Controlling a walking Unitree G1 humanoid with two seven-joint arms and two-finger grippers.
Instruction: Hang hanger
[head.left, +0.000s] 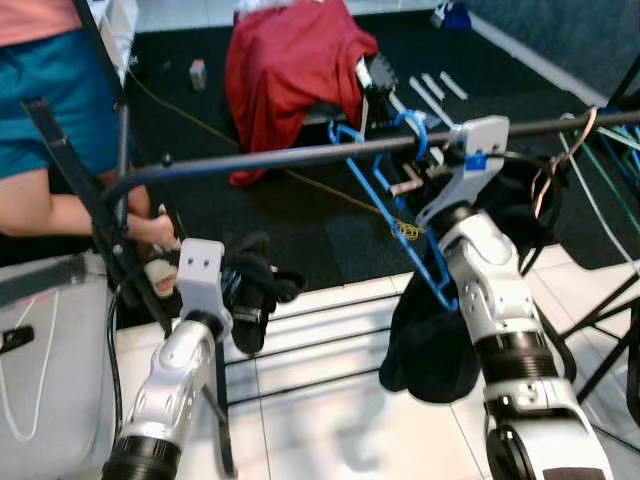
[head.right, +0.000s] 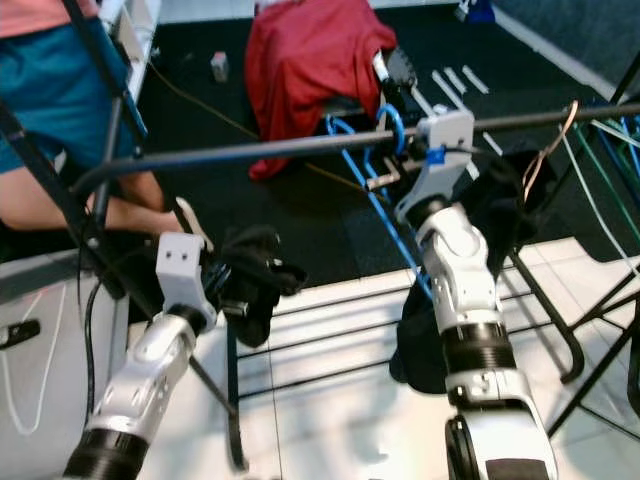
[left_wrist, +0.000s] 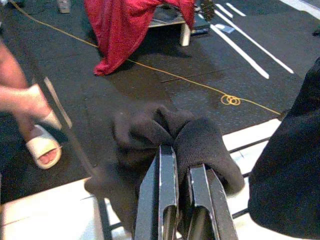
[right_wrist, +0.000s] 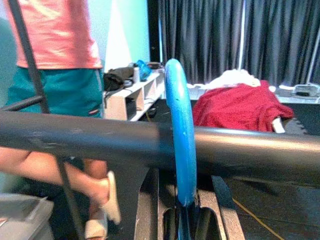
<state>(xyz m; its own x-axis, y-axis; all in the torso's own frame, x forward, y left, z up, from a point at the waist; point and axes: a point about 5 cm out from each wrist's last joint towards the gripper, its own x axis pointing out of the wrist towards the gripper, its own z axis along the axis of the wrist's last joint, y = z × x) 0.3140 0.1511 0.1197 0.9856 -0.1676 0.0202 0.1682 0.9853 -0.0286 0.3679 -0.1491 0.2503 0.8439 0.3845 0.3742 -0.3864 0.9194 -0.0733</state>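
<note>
The right gripper (head.left: 418, 172) is pinching the light, stiff blue plastic hanger (head.left: 392, 205) just under its hook, apparently looping over the black metal rail (head.left: 300, 155).

The blue hanger (head.left: 395, 215) extends below beside the right arm and in front of a dark garment (head.left: 430, 340), so its lower end is visible. Behind the rail (head.left: 300, 155), the person (head.left: 50, 110) is cut off at the frame edge. The left gripper (head.left: 262, 290) is buried in dark cloth (left_wrist: 170, 135).
</note>
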